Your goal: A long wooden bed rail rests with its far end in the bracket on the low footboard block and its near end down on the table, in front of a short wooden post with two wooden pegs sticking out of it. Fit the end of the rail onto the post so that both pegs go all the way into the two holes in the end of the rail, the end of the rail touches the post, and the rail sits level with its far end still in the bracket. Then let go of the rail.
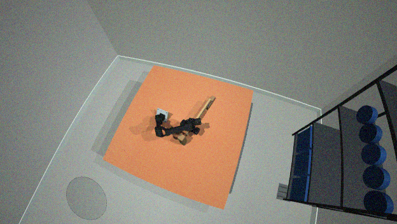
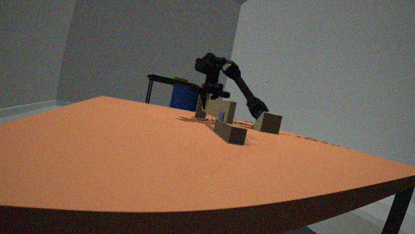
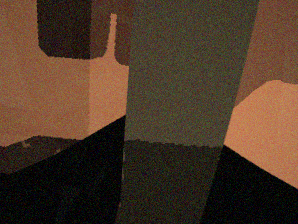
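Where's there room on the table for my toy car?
Looking from the top, the orange table shows wide bare room between the wooden pieces and the bottom edge, and a strip between the long wooden piece and the right edge. It's crowded under the black arm.

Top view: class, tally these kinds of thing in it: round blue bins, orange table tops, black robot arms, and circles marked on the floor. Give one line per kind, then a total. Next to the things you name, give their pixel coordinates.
Round blue bins (image 1: pixel 373 154): 5
Orange table top (image 1: pixel 191 165) (image 2: pixel 166 166): 1
Black robot arm (image 1: pixel 173 130) (image 2: pixel 244 90): 1
Floor circle (image 1: pixel 86 198): 1
Total: 8
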You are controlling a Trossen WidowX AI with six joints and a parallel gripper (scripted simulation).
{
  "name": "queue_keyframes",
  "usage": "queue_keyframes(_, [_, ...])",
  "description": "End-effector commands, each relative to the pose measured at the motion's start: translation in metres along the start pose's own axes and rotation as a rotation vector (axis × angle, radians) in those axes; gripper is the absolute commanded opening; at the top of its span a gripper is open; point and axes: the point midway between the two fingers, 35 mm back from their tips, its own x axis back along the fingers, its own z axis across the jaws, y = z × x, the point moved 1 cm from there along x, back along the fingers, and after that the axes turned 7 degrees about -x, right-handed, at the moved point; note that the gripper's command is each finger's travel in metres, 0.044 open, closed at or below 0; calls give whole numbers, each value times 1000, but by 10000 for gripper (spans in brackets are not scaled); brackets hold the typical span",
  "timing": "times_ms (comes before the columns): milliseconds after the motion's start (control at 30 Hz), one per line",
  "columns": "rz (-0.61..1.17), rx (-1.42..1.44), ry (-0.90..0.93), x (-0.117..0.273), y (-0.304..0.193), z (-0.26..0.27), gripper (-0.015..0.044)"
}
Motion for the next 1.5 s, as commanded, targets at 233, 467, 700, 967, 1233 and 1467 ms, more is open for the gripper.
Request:
queue_keyframes(233, [-2,2,-3,1,-5,-1,0])
queue_keyframes(467, [-2,2,-3,2,-7,-1,0])
queue_keyframes(700, [-2,2,-3,2,-9,-1,0])
queue_keyframes(967, [-2,2,-3,2,-12,-2,0])
queue_keyframes(1233, [-2,2,-3,1,-14,-2,0])
queue_keyframes(1467, [-2,2,-3,1,-16,-2,0])
